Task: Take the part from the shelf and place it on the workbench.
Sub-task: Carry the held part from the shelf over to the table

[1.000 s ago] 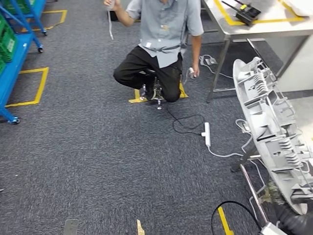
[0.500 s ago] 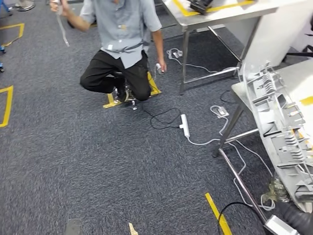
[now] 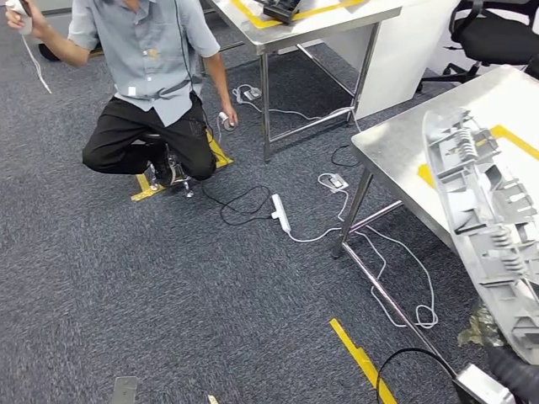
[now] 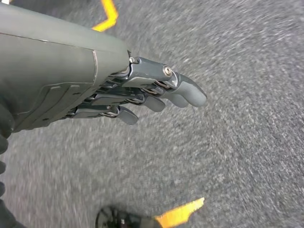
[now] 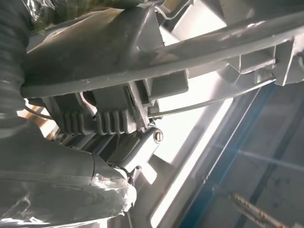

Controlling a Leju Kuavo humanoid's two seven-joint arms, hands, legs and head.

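The part is a long grey plastic moulding with ribs and clips. It stands tilted at the right of the head view, its upper end over the steel workbench with yellow tape on its top. My right hand grips the part from below at its lower end; the fingers are mostly hidden behind it. My left hand hangs over the grey carpet, fingers stretched out and holding nothing.
A person sits on a low stool at the upper left, holding a white controller in each hand. A second steel table stands behind. A power strip and white cables lie by the workbench legs. A black office chair stands at the far right.
The camera has swung to the right, so the person and floor slid left and the workbench came in under the part. The part stays in my right hand.
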